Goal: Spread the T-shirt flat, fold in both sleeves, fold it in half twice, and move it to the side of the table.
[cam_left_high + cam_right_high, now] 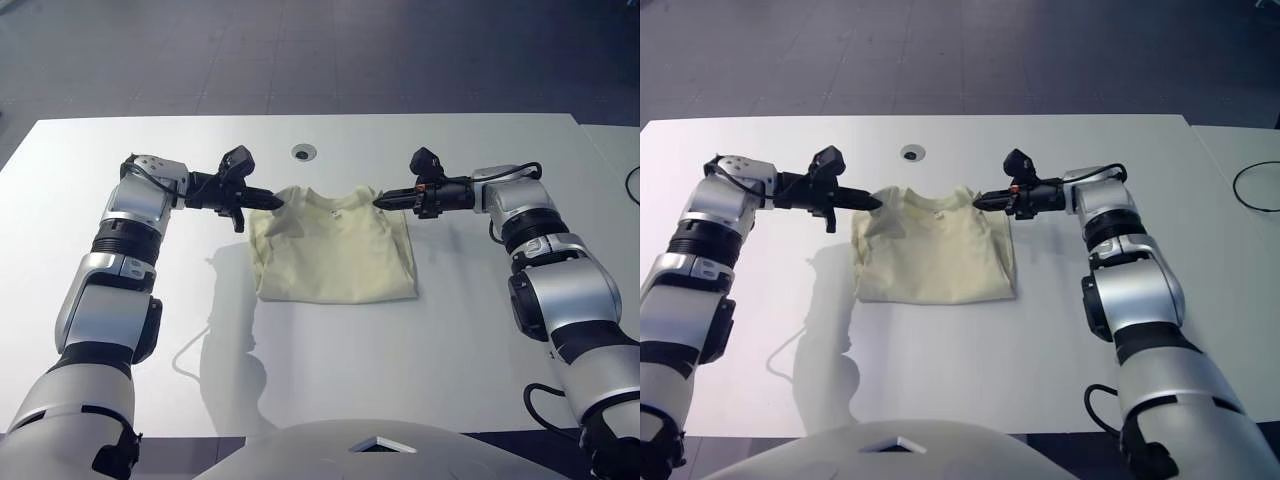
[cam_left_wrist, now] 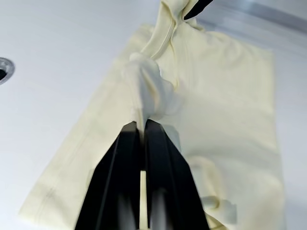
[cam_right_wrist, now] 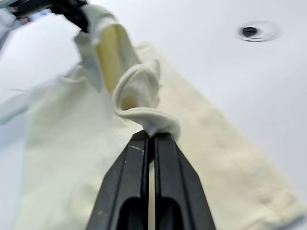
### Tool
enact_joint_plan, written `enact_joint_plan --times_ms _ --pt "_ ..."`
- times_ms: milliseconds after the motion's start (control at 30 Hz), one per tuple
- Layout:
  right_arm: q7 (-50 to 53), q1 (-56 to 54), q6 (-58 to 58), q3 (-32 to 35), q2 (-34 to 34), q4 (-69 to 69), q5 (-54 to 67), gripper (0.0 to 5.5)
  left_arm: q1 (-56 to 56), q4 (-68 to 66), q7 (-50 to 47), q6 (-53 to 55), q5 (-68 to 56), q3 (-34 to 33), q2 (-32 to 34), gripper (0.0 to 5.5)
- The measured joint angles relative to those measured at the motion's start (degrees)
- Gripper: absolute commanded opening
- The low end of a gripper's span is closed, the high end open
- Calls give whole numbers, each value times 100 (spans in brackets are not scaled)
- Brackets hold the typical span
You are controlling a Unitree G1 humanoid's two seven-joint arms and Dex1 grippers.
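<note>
Midway between the desk's (image 1: pixel 480 340) side edges, our left gripper (image 1: pixel 272 201) and right gripper (image 1: pixel 382 201) each clamp closed on a shoulder of the shirt (image 1: pixel 335 250); its length runs from them toward the near edge, both arms equally close.

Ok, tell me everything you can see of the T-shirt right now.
The T-shirt is pale yellow soft cloth, sleeves folded in, a rough rectangle with the collar at the far edge. It lies on the white table, folded edge toward the robot. The left gripper and right gripper each pinch a far shoulder corner, bunching it.
</note>
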State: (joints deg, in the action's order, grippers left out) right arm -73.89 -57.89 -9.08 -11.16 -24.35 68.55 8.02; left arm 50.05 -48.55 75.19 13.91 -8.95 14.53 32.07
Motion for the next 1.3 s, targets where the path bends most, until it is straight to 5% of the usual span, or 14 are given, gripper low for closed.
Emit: enact_joint_plan --times_ms 400,833,1167,1300 --pt "634 -40 245 268 285 451 -546 2 390 -1617 -724 -991 670 -172 -492 0" --pt "3414 -38 1125 962 -52 534 -834 224 701 -1859 -1901 -1606 934 -738 -241 234" --pt "2683 185 2105 451 332 -240 -1207 391 -1326 2457 -2399 -394 991 -818 -169 407" --pt "3009 267 2505 -67 448 -167 -1822 453 -2612 4341 -2785 454 1470 -274 -223 471"
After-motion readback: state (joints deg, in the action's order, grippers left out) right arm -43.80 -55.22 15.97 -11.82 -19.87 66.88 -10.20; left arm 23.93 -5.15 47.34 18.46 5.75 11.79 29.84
